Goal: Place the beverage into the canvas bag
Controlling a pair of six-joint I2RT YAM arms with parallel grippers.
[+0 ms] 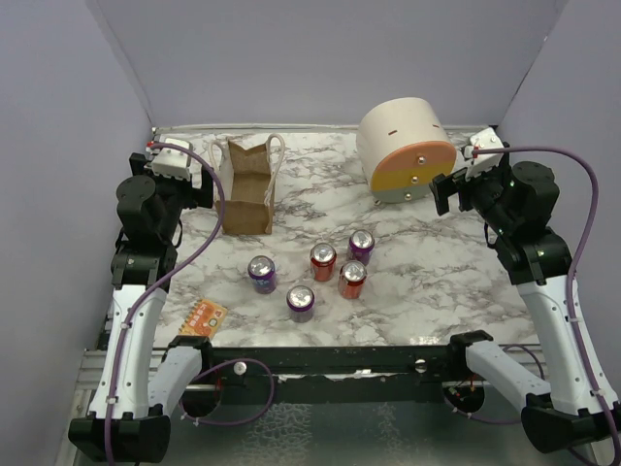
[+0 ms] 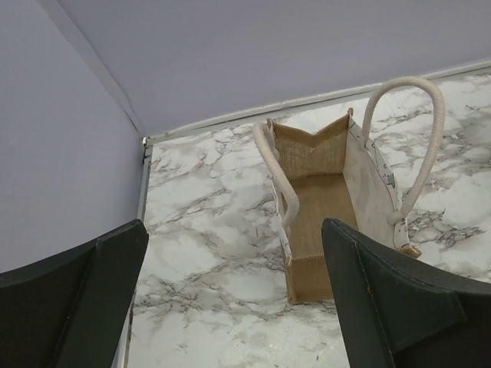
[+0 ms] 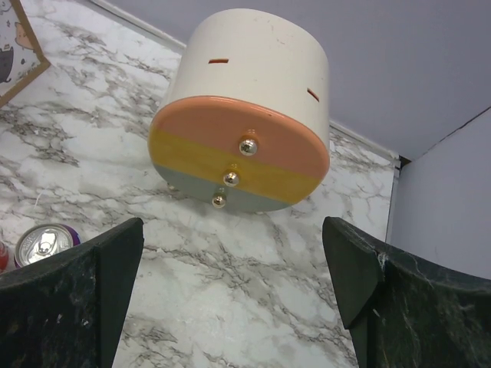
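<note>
The tan canvas bag [image 1: 249, 186] with two cream loop handles stands open at the back left; the left wrist view shows its empty inside [image 2: 326, 207]. Several beverage cans stand mid-table: purple ones [image 1: 261, 274], [image 1: 301, 303], [image 1: 362, 246] and orange-red ones [image 1: 322, 261], [image 1: 352, 280]. One purple can shows at the left edge of the right wrist view [image 3: 44, 244]. My left gripper [image 1: 204, 180] is open and empty, just left of the bag [image 2: 234, 291]. My right gripper [image 1: 444, 192] is open and empty at the far right [image 3: 234, 299].
A large cream cylinder [image 1: 405, 149] with an orange, yellow and grey face lies on its side at the back right, close to my right gripper [image 3: 245, 107]. A small orange packet [image 1: 203, 317] lies near the front left edge. Grey walls enclose the marble table.
</note>
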